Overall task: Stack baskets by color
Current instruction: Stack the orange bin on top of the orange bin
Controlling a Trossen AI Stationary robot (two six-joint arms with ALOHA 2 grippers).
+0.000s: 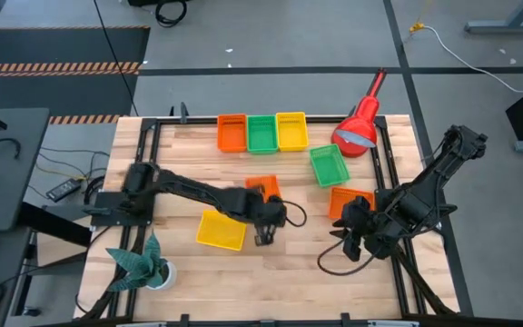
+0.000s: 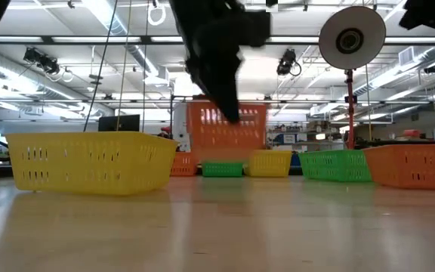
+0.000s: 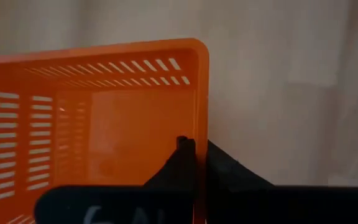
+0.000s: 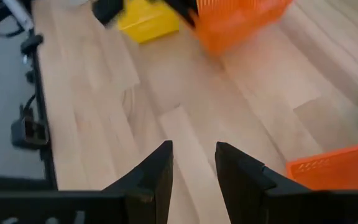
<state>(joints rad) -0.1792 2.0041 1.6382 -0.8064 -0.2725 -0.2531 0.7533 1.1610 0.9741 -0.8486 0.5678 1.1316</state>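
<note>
We've got the left gripper (image 3: 194, 152) fingers clamped on the orange basket (image 3: 98, 118) wall mid-bench, right gripper (image 4: 193, 165) fingers apart at 4 o'clock; light, flexy mesh, so grip the rim.

Bare table (image 1: 307, 259) is lying open between the two arms along the near edge. The yellow basket (image 1: 221, 229) and the plant (image 1: 143, 262) are crowding the near-left area. The back-edge row of baskets (image 1: 261, 133), the lamp (image 1: 360, 127) and the green basket (image 1: 329, 166) are blocking the far side.
</note>
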